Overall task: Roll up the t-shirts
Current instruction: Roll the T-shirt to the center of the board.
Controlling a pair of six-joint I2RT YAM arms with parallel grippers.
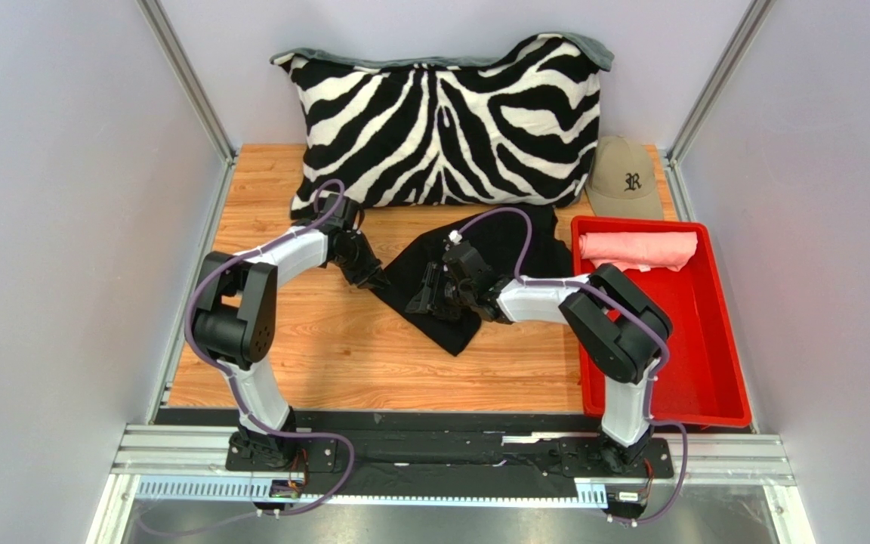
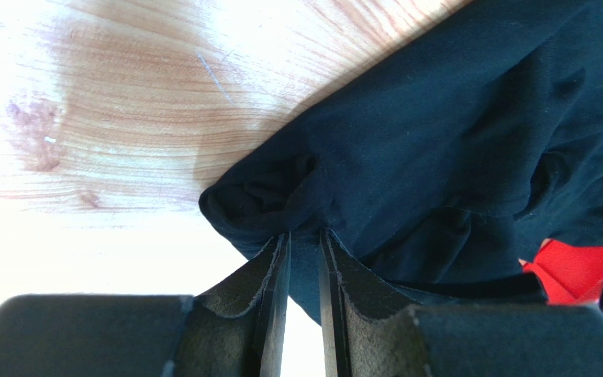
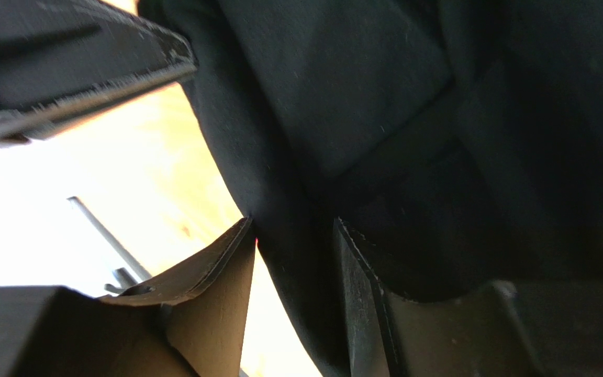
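Left claw point(image 2: 305, 234) stood almost together, clamped on the bunched corner of the black shirt point(image 2: 454, 133), with a thin fold of cloth caught between its tips. The right claw point(image 3: 293, 228) straddled another fold nearer the middle of the garment. Its jaws stood apart with dark cloth filling the gap, and it could not be told whether they pressed on the cloth or only flanked it.

In the overhead frame the black shirt lay crumpled and unrolled at the centre of the surface point(image 1: 326, 340), just below the pillow point(image 1: 445, 113). The pink shirt point(image 1: 638, 249) lay as a finished roll at the upper end of the tray point(image 1: 689, 363), on the right of the frame.

One shirt looked done, and the second looked to be at its start, being spread out before any rolling. The next move probably called for flattening. The held corner needed to be drawn outward toward the left of the frame while the right claw took a sure hold on an opposite edge. That tension would smooth the wrinkles, and only then could a hem be turned over and rolled.
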